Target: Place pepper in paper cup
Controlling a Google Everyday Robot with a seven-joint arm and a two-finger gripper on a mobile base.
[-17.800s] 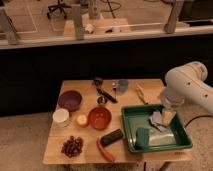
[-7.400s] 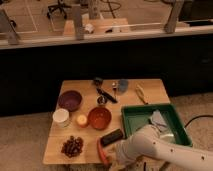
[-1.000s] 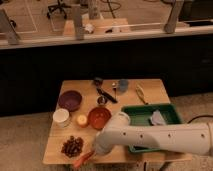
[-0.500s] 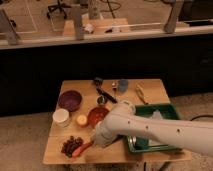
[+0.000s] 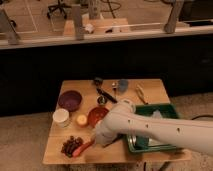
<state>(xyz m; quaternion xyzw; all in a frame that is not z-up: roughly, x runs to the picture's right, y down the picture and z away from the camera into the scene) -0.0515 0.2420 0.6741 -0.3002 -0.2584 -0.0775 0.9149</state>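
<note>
The pepper (image 5: 81, 149) is a slim red-orange chili, tilted, with its lower tip over the pile of dark red-brown pieces (image 5: 70, 146) at the table's front left. My gripper (image 5: 96, 140) is at the end of the white arm that reaches in from the right. It is shut on the pepper's upper right end. The paper cup (image 5: 61, 117), short, wide and white, stands on the left side of the table, behind and to the left of the gripper. Nothing shows inside the cup from here.
A purple bowl (image 5: 70, 100) sits behind the cup. A small yellow round object (image 5: 81, 120) and a red bowl (image 5: 96, 115) stand to the cup's right. A blue-grey cup (image 5: 123, 86) and dark utensils (image 5: 104, 92) are at the back. My arm covers much of the green tray (image 5: 160, 111).
The arm has swung left and further over the table, carrying the pepper from the front edge up towards the dark pile.
</note>
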